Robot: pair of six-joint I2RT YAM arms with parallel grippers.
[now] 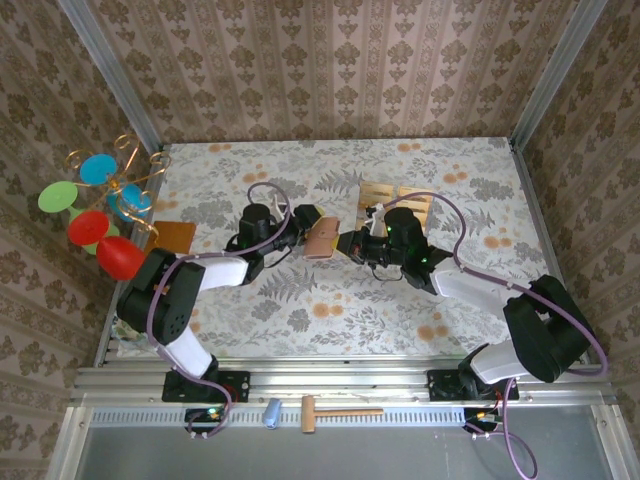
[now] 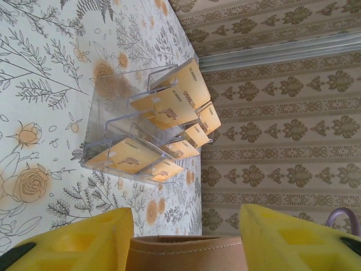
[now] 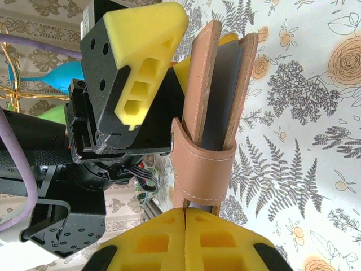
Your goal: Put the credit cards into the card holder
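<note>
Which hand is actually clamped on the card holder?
The right hand: its fingers meet on the card holder's stitched end; the left hand's fingers stand apart around it.

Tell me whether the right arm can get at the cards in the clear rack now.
Probably not yet. The right gripper is shut on the card holder, so its jaws are taken. The cards in the clear rack do stand close by it.

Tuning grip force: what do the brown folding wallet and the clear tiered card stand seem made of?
Brown folding wallet: probably leather or imitation, matte, with stitched seams. Clear tiered card stand: likely acrylic or similar plastic, glossy; the floral table surface shows through it.
</note>
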